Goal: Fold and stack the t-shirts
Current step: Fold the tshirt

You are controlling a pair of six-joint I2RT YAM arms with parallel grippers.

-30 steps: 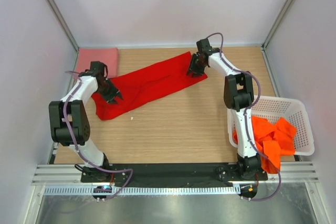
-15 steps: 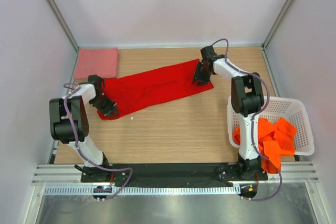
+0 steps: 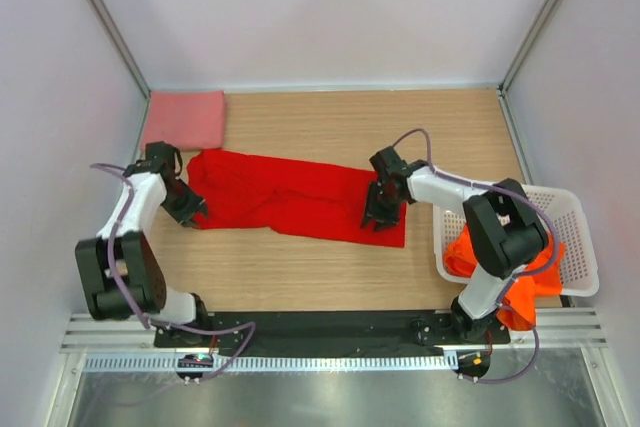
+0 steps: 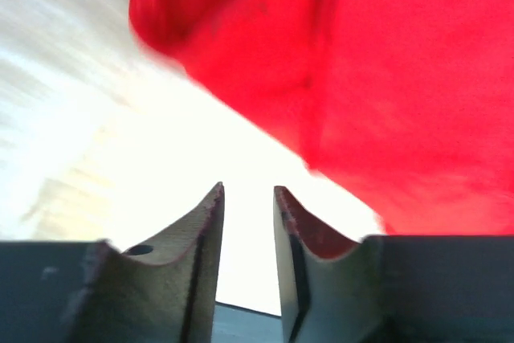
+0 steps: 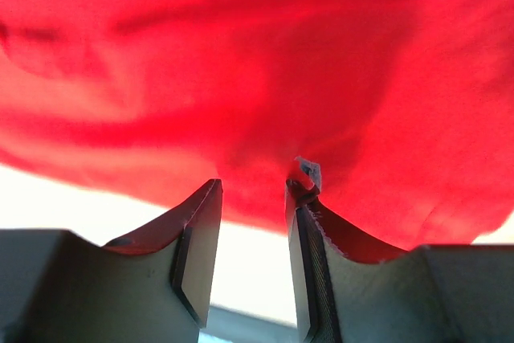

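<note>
A bright red t-shirt [image 3: 290, 192] lies flattened in a long band across the middle of the table. My left gripper [image 3: 190, 212] is at its left end, open and empty; in the left wrist view [image 4: 247, 189] the red cloth [image 4: 385, 78] lies just beyond the fingertips. My right gripper [image 3: 375, 217] is over the shirt's right end, jaws apart; in the right wrist view [image 5: 253, 184] the cloth [image 5: 257, 54] lies just past the tips, and a small tag touches the right fingertip [image 5: 303, 178]. A folded salmon pink t-shirt [image 3: 185, 119] lies at the back left.
A white lattice basket [image 3: 575, 217] stands at the right edge, holding crumpled orange t-shirts [image 3: 522, 299] that spill over its near rim. The right arm's elbow hangs over the basket's left side. Walls close in the table at left, back and right.
Both arms moved toward the near edge, dragging the red shirt from a diagonal into a more level band nearer the middle. The right gripper went from the back right to the centre right.
</note>
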